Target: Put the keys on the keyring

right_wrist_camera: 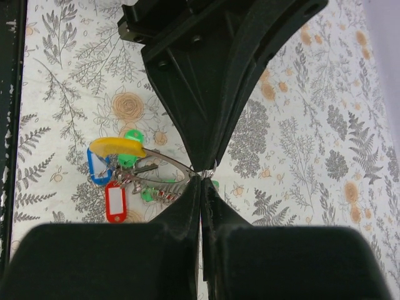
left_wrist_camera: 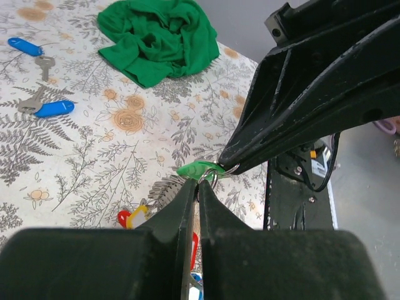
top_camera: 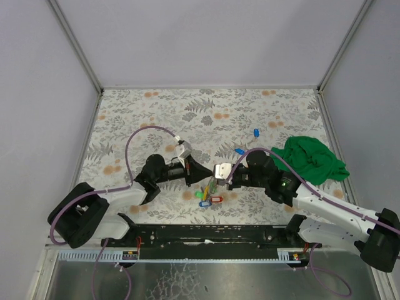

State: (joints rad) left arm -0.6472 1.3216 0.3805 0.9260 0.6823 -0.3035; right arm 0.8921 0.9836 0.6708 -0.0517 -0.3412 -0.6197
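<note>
My two grippers meet tip to tip over the table's front middle. The left gripper (top_camera: 210,173) (left_wrist_camera: 199,183) is shut on the small ring of a green-tagged key (left_wrist_camera: 197,169). The right gripper (top_camera: 218,172) (right_wrist_camera: 201,177) is shut on the thin dark grey keyring (right_wrist_camera: 157,163), whose loop runs left from its tips. On that loop hang keys with yellow (right_wrist_camera: 116,147), blue (right_wrist_camera: 94,169), red (right_wrist_camera: 114,202) and green (right_wrist_camera: 132,135) tags; the bunch (top_camera: 209,195) hangs in the air over the table. Two loose blue-tagged keys (top_camera: 255,132) (top_camera: 239,151) lie further back, and also show in the left wrist view (left_wrist_camera: 25,45) (left_wrist_camera: 54,108).
A crumpled green cloth (top_camera: 310,159) (left_wrist_camera: 159,37) lies at the right of the patterned table cover (top_camera: 206,112). Grey walls close in the back and sides. The black base rail (top_camera: 212,234) runs along the near edge.
</note>
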